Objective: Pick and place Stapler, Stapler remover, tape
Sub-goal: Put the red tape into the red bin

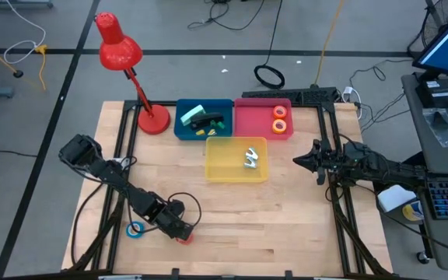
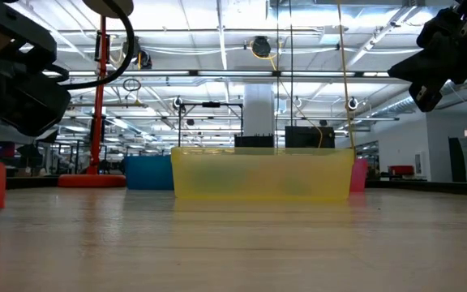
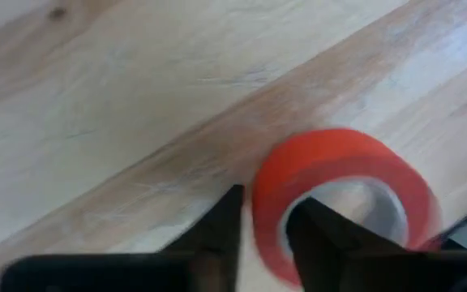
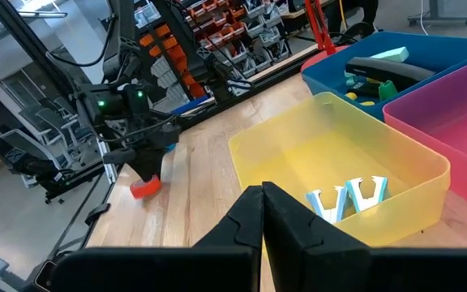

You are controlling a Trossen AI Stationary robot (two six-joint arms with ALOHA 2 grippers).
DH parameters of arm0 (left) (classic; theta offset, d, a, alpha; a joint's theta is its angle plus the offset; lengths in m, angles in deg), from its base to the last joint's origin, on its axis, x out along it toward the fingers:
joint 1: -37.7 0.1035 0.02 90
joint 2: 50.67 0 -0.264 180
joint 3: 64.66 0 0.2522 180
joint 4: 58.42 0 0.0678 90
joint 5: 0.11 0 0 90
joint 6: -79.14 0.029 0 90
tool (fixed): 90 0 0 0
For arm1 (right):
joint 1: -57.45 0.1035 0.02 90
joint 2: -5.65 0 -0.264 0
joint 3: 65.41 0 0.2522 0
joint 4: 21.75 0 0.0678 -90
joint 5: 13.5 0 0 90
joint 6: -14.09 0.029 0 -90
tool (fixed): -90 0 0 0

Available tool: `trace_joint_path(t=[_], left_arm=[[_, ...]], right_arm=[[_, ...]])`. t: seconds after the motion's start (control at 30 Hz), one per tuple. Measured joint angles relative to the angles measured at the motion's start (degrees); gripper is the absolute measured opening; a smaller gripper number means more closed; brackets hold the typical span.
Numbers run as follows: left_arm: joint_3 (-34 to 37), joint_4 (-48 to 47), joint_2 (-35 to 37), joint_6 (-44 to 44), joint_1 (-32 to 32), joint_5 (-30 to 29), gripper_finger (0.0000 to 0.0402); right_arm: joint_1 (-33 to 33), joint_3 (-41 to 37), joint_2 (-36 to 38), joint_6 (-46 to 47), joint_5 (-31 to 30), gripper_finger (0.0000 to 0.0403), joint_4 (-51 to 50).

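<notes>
My left gripper is low over the table's near left part, shut on the red tape roll, which also shows in the right wrist view as a red tape roll under that gripper. A blue tape roll lies flat on the wood just left of it. Two orange-looking rolls lie in the pink bin. The dark stapler lies in the blue bin, and the white staple removers in the yellow bin. My right gripper hangs shut at the table's right side, holding nothing. My left gripper has the red roll by its ring wall, pinched with one finger inside the pale hollow centre and the other finger outside. The fingers slant down at it from above. The roll stands tilted close to the wood; whether it is lifted clear I cannot tell.
A red desk lamp stands at the far left corner beside the blue bin. The three bins sit together at the table's far middle. Bare wood lies between the bins and the near edge. Cables run across the floor beyond the far edge.
</notes>
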Motion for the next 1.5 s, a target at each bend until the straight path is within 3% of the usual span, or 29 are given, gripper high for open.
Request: trace_joint_path(t=[0.13,0.37,0.57,0.7,0.8,0.97,1.17,1.3,1.5], left_arm=[[0.1,-0.2,0.0,-0.1,0.0,0.0,0.0038],[0.5,6.5,2.2,0.1,1.7,-3.1,0.0037],[0.1,22.4,8.7,7.8,5.7,-17.7,0.0044],[-1.0,32.7,11.8,19.6,9.6,-27.7,0.0038],[-4.6,33.6,12.6,28.5,13.1,-32.2,0.0038],[-13.9,31.2,11.7,42.9,20.6,-33.0,0.0038],[-25.9,16.3,7.7,53.9,29.4,-32.4,0.0042],[-32.9,13.6,3.0,60.4,34.4,-28.3,0.0039],[-41.7,14.4,-5.4,66.6,40.5,-21.5,0.0041]], right_arm=[[0.0,0.0,0.0,0.0,0.0,0.0,0.0],[0.0,0.0,0.0,0.0,0.0,0.0,0.0],[0.0,0.0,0.0,0.0,0.0,0.0,-0.1],[0.0,0.0,-0.3,0.0,0.1,0.0,-0.1],[0.0,0.0,-0.3,0.0,0.2,0.0,0.1],[0.0,0.0,-0.3,-0.4,0.2,0.0,-0.1],[0.0,0.0,-0.4,-1.6,0.1,0.0,0.2],[0.0,0.0,-0.8,-3.7,-0.5,0.0,0.5],[0.0,0.0,-1.3,-7.5,-6.6,0.0,2.7]])
